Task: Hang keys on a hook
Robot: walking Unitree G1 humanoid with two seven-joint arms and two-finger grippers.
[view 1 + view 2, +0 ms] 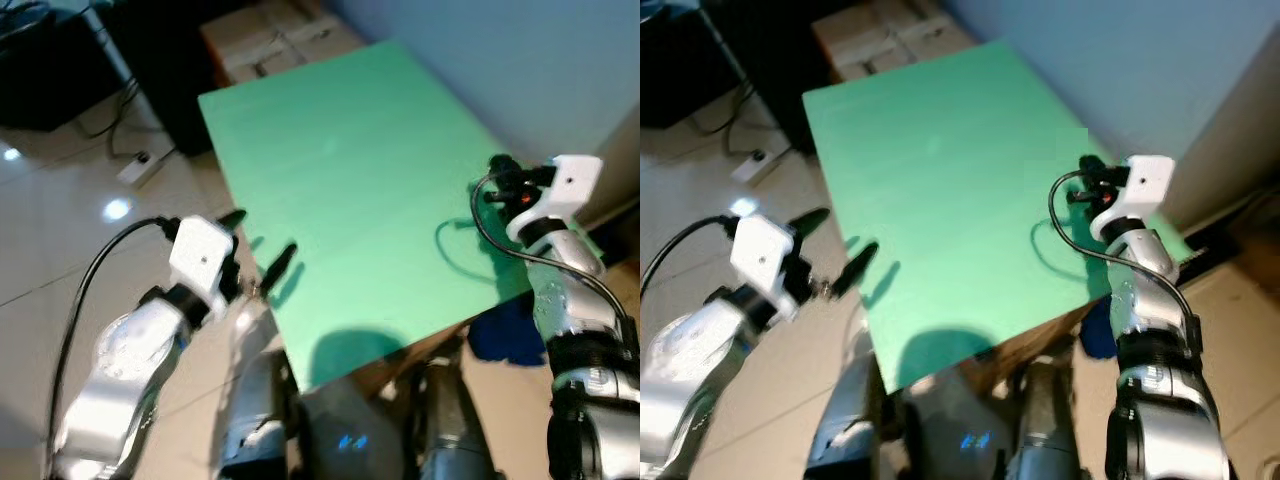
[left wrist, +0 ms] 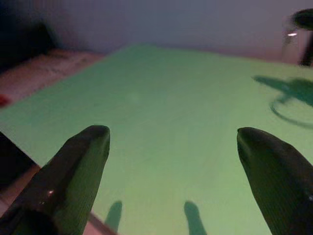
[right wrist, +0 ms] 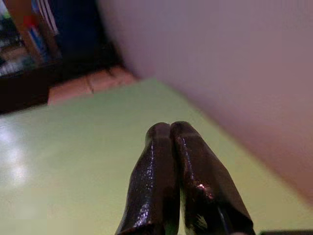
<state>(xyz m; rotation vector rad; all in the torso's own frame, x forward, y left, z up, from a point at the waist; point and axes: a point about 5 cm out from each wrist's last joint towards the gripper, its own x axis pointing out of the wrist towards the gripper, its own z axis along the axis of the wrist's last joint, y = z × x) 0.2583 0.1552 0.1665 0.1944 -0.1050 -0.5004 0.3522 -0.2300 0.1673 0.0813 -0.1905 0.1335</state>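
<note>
Green desk (image 1: 350, 180) stands against a pale wall, bare of keys or hook. Left gripper (image 1: 262, 243) hovers at the near left edge, fingers spread wide. Right gripper (image 3: 177, 147) sits over the right edge, fingers pressed together, holding nothing. Risk: reaching blind, with no target located.

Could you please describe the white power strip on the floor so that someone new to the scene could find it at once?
Start at the big green table and go to its far left corner, where a dark cabinet stands on the glossy tiled floor. Just left of that cabinet's foot lies the white power strip, with a dark cable running to it. It is the one small white block there; the bright spots nearby are only reflections.
</note>
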